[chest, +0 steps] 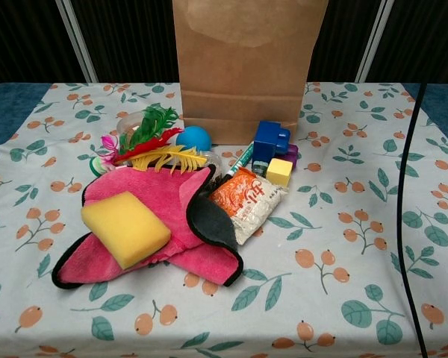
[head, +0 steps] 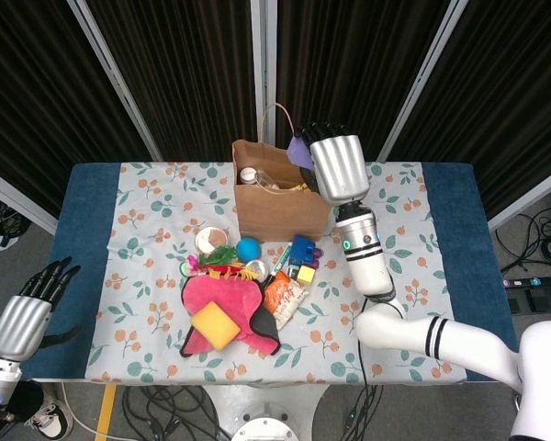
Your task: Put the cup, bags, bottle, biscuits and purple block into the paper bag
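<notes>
The robot's right hand (head: 335, 165) hangs over the right rim of the open paper bag (head: 280, 197), fingers curled around the purple block (head: 300, 150), which sits above the bag's mouth. Inside the bag, a bottle (head: 249, 176) with a white cap stands at the left and a yellow-orange snack bag (head: 297, 186) lies beside it. The left hand (head: 23, 317) hangs off the near-left corner of the table (head: 156, 197), well apart from the paper bag, fingers spread and holding nothing. In front of the paper bag lie a cup (head: 210, 240), a blue ball (chest: 195, 138), green and red feathers (chest: 151, 134), a blue block (chest: 269, 140) and a small yellow block (chest: 279, 171). An orange-and-white biscuit packet (chest: 249, 201) rests nearer the table's front edge, touching a pink cloth (chest: 178, 224) with black trim. A yellow sponge (chest: 125, 227) sits on the cloth.
</notes>
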